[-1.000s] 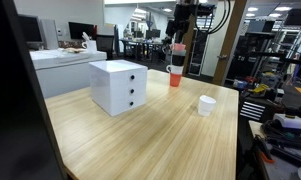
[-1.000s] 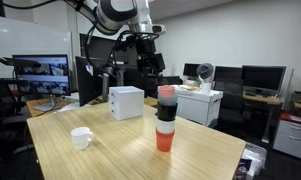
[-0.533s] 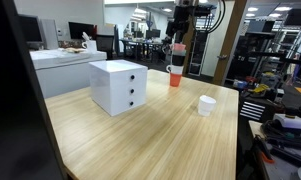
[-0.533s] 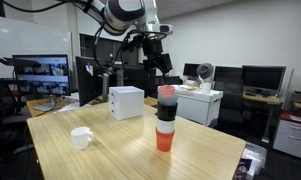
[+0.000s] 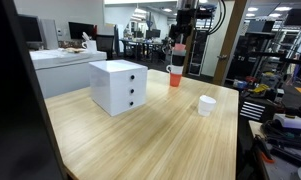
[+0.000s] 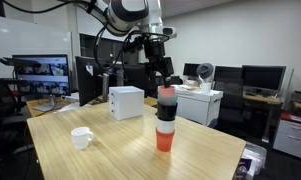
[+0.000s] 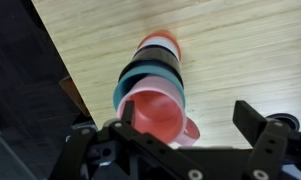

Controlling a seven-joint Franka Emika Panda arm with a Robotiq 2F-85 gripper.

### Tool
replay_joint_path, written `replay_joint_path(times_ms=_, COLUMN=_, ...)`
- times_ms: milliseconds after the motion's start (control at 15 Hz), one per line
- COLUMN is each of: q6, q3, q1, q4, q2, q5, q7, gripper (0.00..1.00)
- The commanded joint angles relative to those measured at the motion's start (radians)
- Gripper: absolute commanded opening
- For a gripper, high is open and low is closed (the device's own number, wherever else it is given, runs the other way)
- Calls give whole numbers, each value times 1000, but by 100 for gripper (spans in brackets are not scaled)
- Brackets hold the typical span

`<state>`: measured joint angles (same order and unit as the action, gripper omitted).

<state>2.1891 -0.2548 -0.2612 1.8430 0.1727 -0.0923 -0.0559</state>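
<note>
Wrist view: fingers [image 7: 252, 122] apart, empty, above stacked cups [image 7: 150, 72] on wooden table [image 7: 240, 40]; pink cup [image 7: 156, 115] topmost.

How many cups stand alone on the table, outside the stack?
1: a white mug alone on the table, well apart from the cup stack. The white drawer box could hide another, though neither exterior view shows one.
</note>
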Motion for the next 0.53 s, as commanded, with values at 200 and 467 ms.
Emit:
replay_joint_path(times_ms=200, q6=-6, q3=9, q1=-10, q4=23, q2=-1, q5=22, q7=-43, gripper=74)
replay_joint_path(times_ms=467, q6=-3, q3=8, q1=-10, q4=31, q2=-3, q5=18, q7=-38, gripper=45)
